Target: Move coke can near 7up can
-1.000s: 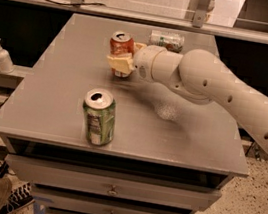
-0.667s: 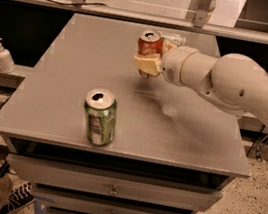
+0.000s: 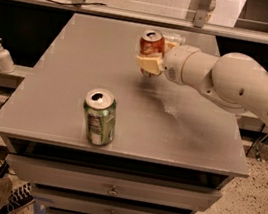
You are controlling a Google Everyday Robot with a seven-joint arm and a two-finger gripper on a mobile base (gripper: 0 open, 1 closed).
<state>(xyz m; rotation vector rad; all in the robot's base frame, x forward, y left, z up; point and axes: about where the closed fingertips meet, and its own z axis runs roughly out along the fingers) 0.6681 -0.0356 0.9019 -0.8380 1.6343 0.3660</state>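
The gripper (image 3: 151, 57) sits over the far middle of the grey table (image 3: 75, 64), reaching in from the right on the end of the thick white arm (image 3: 238, 85). Its fingers (image 3: 148, 64) are pinched on the coke can (image 3: 152, 42). One pale yellowish pad lies across the lower front of the can, facing the camera. The opposite finger is hidden behind the can, so the grip on that side cannot be seen. The can stands upright in the grip, its silver top and opening showing above the pad, and its red body rises clear of the fingers. Its base shows below the pad. The can appears to be held a little above the tabletop rather than resting on it, though this angle does not settle that.

Just behind and to the right of the coke can, close to the gripper's wrist, lies the 7up can (image 3: 174, 37). It is pale, only partly visible, and seemingly on its side near the table's far edge. The two cans are near each other, and whether they touch cannot be told.

A green can (image 3: 99, 118) stands upright near the front edge, well apart from both. A soap bottle (image 3: 2, 57) stands on a ledge to the left of the table. Drawers (image 3: 111, 189) run below the tabletop, and a shoe (image 3: 21, 195) shows at the lower left.
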